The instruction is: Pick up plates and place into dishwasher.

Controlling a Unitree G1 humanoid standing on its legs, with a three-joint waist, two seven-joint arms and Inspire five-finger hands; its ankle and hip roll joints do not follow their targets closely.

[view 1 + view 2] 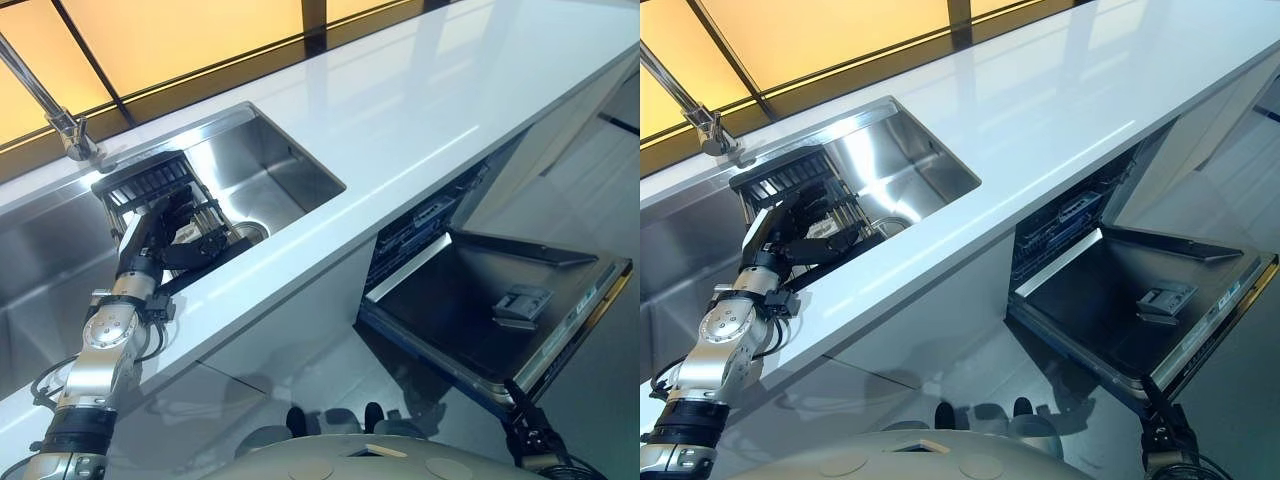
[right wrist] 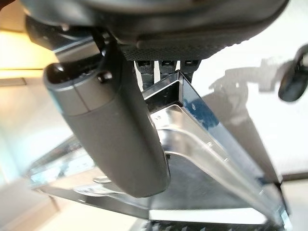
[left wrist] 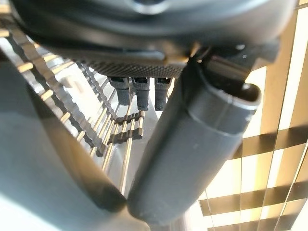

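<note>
My left hand (image 1: pixel 165 225) reaches into the steel sink (image 1: pixel 285 170), right at the front of a black dish rack (image 1: pixel 148 180). In the left wrist view its thumb (image 3: pixel 192 144) rests beside a grey, dark-rimmed curved surface (image 3: pixel 33 159), apparently a plate, with the rack's tines (image 3: pixel 113 130) behind. The fingers (image 3: pixel 139 91) look straight, not curled round anything. My right hand (image 1: pixel 535 442) hangs low by the near corner of the open dishwasher door (image 1: pixel 470 300), fingers relaxed and empty. The right wrist view shows that door's edge (image 2: pixel 211 139) just past the thumb (image 2: pixel 115 134).
A white counter (image 1: pixel 430 100) runs from the sink past the dishwasher. A tap (image 1: pixel 62 122) stands behind the sink's far left. The door lies flat and juts into the floor space; a dark basket (image 1: pixel 420 222) shows inside the machine. A window is behind the counter.
</note>
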